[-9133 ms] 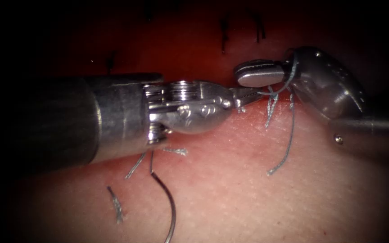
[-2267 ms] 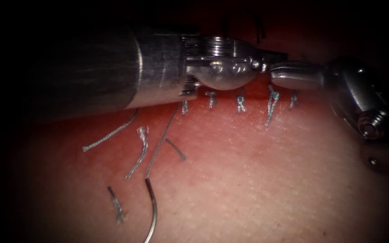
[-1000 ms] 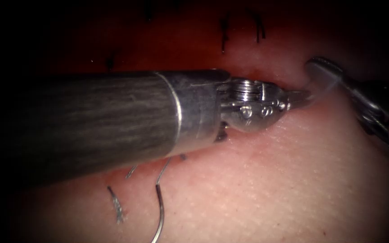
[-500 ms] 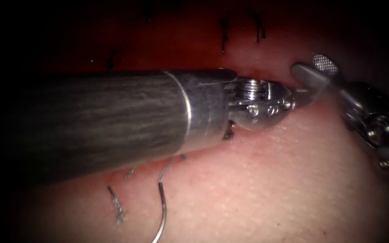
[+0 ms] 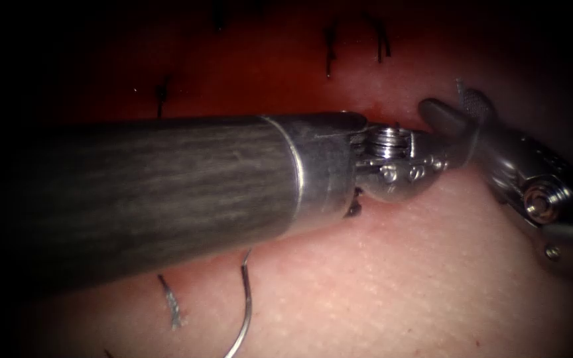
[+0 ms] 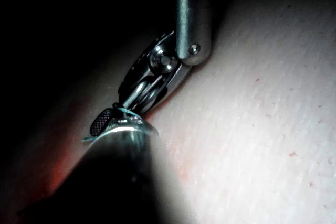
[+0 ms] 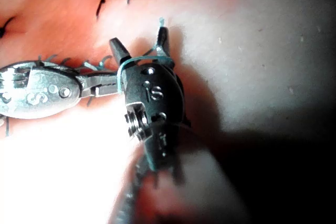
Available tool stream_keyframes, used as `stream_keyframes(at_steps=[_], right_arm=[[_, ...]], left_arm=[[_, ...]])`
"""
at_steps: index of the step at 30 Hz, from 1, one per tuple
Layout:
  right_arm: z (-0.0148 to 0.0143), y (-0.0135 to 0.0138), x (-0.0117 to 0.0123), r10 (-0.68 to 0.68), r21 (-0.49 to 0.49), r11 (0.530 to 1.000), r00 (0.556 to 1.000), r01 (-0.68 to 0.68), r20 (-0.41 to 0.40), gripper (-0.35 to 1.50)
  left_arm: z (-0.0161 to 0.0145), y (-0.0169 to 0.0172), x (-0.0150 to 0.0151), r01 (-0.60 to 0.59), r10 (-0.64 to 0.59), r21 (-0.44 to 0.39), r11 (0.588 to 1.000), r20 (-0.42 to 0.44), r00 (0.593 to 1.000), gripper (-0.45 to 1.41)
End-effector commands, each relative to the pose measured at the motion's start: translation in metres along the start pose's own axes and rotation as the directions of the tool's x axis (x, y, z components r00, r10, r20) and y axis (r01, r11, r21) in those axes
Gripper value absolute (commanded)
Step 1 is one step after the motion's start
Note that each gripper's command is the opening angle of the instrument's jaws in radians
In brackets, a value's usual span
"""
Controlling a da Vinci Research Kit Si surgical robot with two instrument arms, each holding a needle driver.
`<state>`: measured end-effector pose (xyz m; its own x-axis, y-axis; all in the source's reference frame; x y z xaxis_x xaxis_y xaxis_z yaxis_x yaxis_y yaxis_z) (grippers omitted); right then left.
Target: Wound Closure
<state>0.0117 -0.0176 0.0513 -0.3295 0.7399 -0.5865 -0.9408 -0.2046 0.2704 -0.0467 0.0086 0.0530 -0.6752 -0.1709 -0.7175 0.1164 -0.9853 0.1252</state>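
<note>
My left tool (image 5: pixel 455 147) reaches in from the left across the stitched cut. Its jaws are shut on the pale blue thread (image 7: pixel 137 59) just beside the right tool. My right tool (image 5: pixel 447 99) comes in from the right with its jaws open on either side of that thread, which crosses them in the right wrist view, where the right tool (image 7: pixel 139 40) and the left tool (image 7: pixel 113 88) meet. The curved needle (image 5: pixel 247 305) lies free on the near tissue (image 5: pixel 399 285), out of both tools, and its thread runs up under the left shaft (image 5: pixel 167 192).
A cut end of thread (image 5: pixel 170 308) lies on the tissue left of the needle. Dark stitches (image 5: pixel 329 50) sit on the far side of the cut. Pale knot tails (image 7: pixel 97 64) line the cut beside the left tool. The right tool's wrist (image 6: pixel 163 61) stands just beyond the left tool's tip.
The left tool has slid further right along the cut. The right tool has moved in toward the left tool's tip and its jaws have spread wider. The needle has stayed put.
</note>
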Motion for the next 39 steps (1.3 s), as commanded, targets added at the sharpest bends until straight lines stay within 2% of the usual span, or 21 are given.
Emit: stream_keyframes(at_steps=[1,4,11,16,20,21,22,23,24,25,31,36,39], right_arm=[[0.0008,-0.0005,-0.0006,-0.005,-0.003,1.0,1.0,0.005,0.004,1.2],[0.0017,-0.0003,-0.0009,-0.015,-0.019,1.0,1.0,0.016,0.011,1.23],[0.0028,-0.0006,-0.0015,-0.045,-0.026,0.999,0.998,0.046,0.05,1.16],[0.0037,-0.0006,-0.0024,-0.061,0.002,0.998,0.995,0.061,0.083,0.88],[0.0041,-0.0006,-0.0021,-0.06,-0.004,0.998,0.995,0.06,0.085,0.81],[0.0041,-0.0006,-0.002,-0.059,-0.006,0.998,0.995,0.06,0.086,0.69],[0.0042,-0.0006,-0.0019,-0.059,-0.007,0.998,0.995,0.059,0.086,0.19],[0.0042,-0.0006,-0.0019,-0.058,-0.005,0.998,0.994,0.059,0.087,-0.13],[0.0042,-0.0006,-0.0019,-0.058,-0.005,0.998,0.994,0.059,0.087,-0.13],[0.0042,-0.0007,-0.0019,-0.06,-0.004,0.998,0.994,0.06,0.091,-0.35],[0.0035,-0.0013,-0.0021,-0.004,-0.024,1.0,0.992,0.007,0.123,-0.35],[0.0021,-0.0021,-0.0006,0.034,0.012,0.999,0.997,-0.035,0.068,-0.35],[0.0005,-0.0023,0.001,-0.006,0.028,1.0,1.0,0.006,0.004,-0.35]], left_arm=[[0.0007,-0.0005,0.0002,-0.002,0.002,0.001,1.0,-0.001,1.0,-0.45],[0.0007,-0.0005,0.0004,-0.004,0.004,0.001,1.0,-0.005,1.0,-0.45],[0.0004,-0.0003,0.0009,-0.013,0.013,-0.013,1.0,-0.007,1.0,-0.45],[0.0001,-0.0003,0.0012,-0.022,0.022,-0.015,1.0,-0.013,1.0,-0.45],[-0.0001,-0.0002,0.0012,-0.024,0.024,-0.02,1.0,-0.015,1.0,-0.45],[-0.0001,-0.0002,0.0011,-0.025,0.024,-0.02,0.999,-0.016,1.0,-0.45],[-0.0002,-0.0001,0.0011,-0.026,0.025,-0.021,0.999,-0.017,1.0,-0.45],[-0.0003,-0.0001,0.0011,-0.026,0.026,-0.022,0.999,-0.021,0.999,-0.45],[-0.0003,-0.0001,0.0011,-0.026,0.026,-0.022,0.999,-0.021,0.999,-0.45],[-0.0004,-0.0001,0.001,-0.027,0.027,-0.023,0.999,-0.022,0.999,-0.45],[-0.0008,0.0,0.0007,-0.03,0.03,-0.023,0.999,-0.016,0.999,-0.45],[-0.0014,0.0001,-0.0001,-0.035,0.035,-0.023,0.999,-0.005,0.999,-0.45],[-0.0018,-0.0002,-0.0009,-0.036,0.037,-0.021,0.999,0.009,0.999,-0.45]])
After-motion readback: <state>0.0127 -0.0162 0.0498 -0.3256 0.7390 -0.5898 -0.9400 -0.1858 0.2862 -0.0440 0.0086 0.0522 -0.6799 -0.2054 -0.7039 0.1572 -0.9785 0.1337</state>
